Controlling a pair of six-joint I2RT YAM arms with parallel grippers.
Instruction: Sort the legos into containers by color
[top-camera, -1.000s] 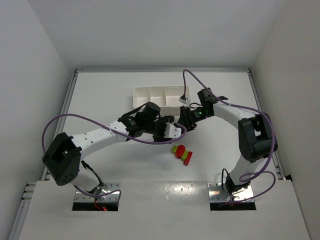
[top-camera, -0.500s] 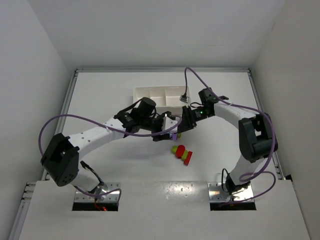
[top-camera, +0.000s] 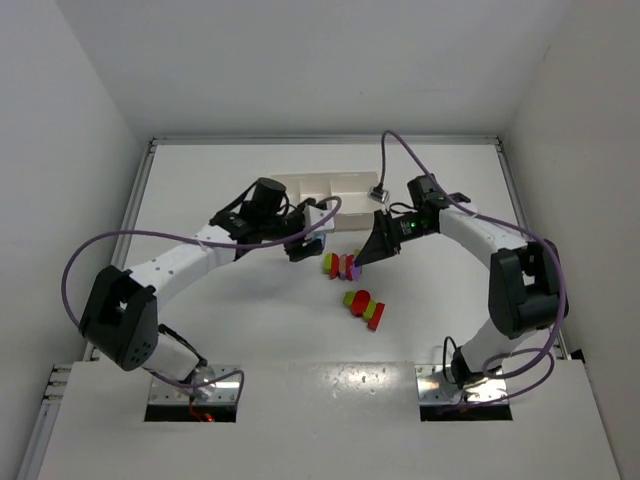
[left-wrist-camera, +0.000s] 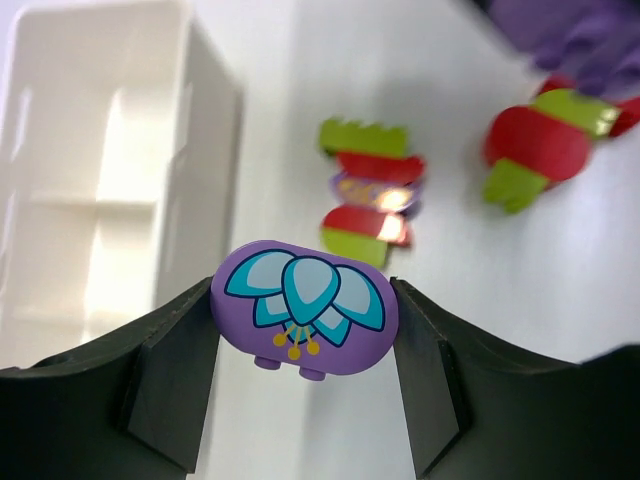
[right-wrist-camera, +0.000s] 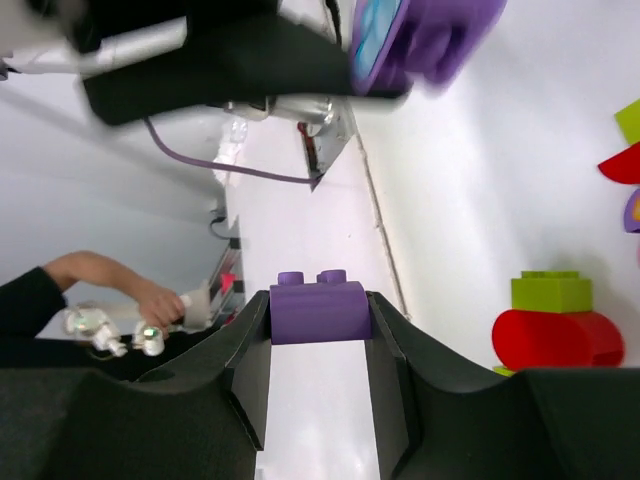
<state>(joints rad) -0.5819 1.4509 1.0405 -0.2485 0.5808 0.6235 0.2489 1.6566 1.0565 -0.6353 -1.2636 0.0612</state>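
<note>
1. Looking down from the top camera, we see the left gripper (top-camera: 305, 246) just in front of the white tray (top-camera: 335, 190). The right gripper (top-camera: 360, 262) is in front of the tray's right end. A stacked cluster of legos (top-camera: 341, 265) lies between the two grippers, and a second cluster (top-camera: 363, 306) sits farther from the tray.
2. At the left wrist, we see the fingers pinching a purple rounded piece (left-wrist-camera: 305, 308) with a flower print, beside the tray's side wall.
3. At the right wrist, we see the fingers clamped on a small purple brick (right-wrist-camera: 320, 305), above the table.
</note>
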